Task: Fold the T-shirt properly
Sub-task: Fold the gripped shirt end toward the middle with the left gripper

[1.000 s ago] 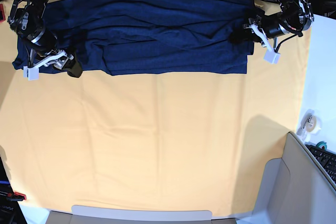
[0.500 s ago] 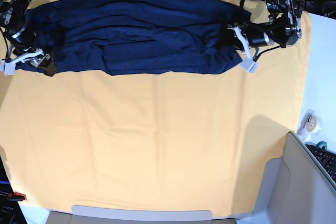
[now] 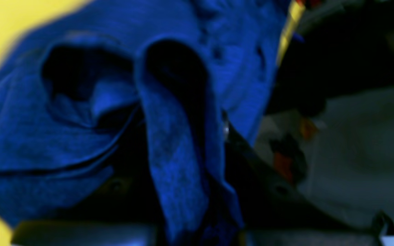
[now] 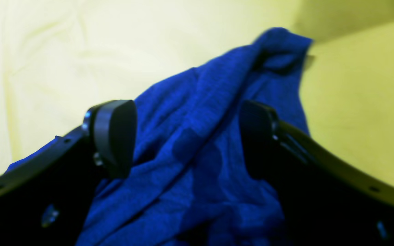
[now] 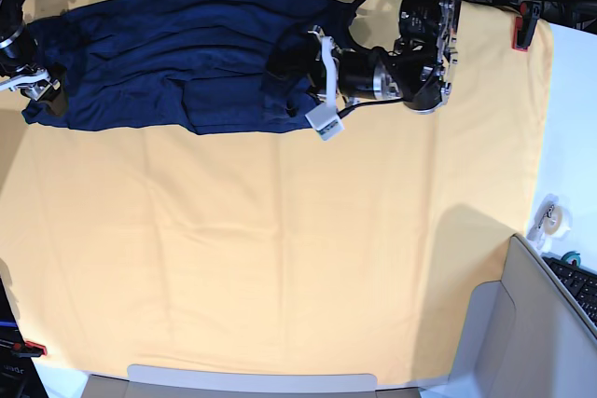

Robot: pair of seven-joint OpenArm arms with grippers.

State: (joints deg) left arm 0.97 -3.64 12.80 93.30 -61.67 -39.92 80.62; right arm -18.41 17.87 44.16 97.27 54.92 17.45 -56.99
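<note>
left claw [image 5: 312, 81] – pinching T-shirt [image 5: 177, 53] edge | right claw [image 4: 186, 136] – spread, empty, above the cloth

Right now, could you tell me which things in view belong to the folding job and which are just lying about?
Part of the job:
- T-shirt
- left gripper, shut on the T-shirt's end
- right gripper, open and empty above the other end
- yellow-orange table cloth

Just lying about:
- tape roll
- keyboard
- red clamp
</note>
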